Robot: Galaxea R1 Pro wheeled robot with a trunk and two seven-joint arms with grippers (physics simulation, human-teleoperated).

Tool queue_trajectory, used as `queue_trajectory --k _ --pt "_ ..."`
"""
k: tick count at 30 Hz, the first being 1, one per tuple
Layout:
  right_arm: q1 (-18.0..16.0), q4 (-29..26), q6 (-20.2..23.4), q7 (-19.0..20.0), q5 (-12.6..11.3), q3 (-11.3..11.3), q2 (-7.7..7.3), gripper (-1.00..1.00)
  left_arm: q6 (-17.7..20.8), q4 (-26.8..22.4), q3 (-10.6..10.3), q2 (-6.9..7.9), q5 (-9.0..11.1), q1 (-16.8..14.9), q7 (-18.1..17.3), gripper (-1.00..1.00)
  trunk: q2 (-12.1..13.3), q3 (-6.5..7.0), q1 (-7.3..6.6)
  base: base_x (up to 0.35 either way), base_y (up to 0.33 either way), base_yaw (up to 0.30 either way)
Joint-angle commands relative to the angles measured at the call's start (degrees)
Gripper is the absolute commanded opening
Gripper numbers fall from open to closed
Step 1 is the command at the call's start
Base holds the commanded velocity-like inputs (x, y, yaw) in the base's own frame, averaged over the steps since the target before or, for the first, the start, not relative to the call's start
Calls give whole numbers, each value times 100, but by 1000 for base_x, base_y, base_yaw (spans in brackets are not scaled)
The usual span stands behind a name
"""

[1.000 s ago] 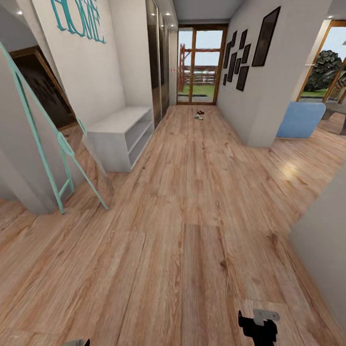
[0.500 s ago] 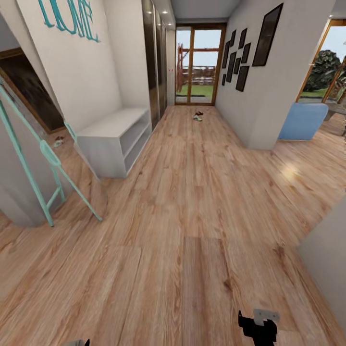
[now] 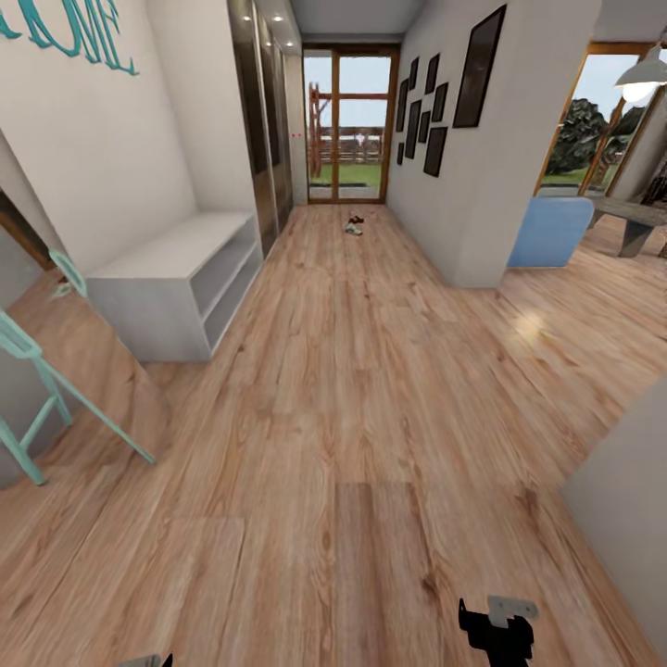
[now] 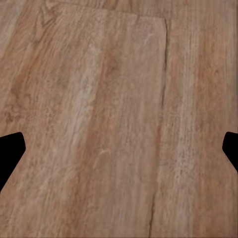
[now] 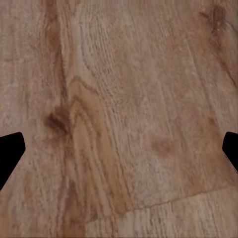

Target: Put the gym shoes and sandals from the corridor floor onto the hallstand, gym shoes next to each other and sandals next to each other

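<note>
Under both claws, left gripper [image 4: 119, 148] and right gripper [image 5: 119, 148] spread wide, lies wood-plank corridor floor [image 3: 371, 417]. Far ahead lie shoes [image 3: 354, 225] (too small to identify); hallstand [image 3: 176, 278] ahead-left.

Hallstand [image 3: 176, 283] at ten o'clock, against the left wall. Shoes [image 3: 354, 225] on corridor floor [image 3: 352, 389] at twelve o'clock, far, before glass door [image 3: 349, 125].
</note>
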Motion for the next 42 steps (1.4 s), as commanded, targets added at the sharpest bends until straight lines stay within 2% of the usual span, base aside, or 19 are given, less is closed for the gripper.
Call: queue_trajectory --k 1,42 --pt "-3 5 -21 0 -23 4 1 100 -3 6 15 0 53 -3 -60 100 -2 -5 3 338 0 -62" --pt "-3 15 -21 13 -15 4 -5 100 -3 4 15 1 53 -3 -14 100 -2 -5 3 338 0 -3"
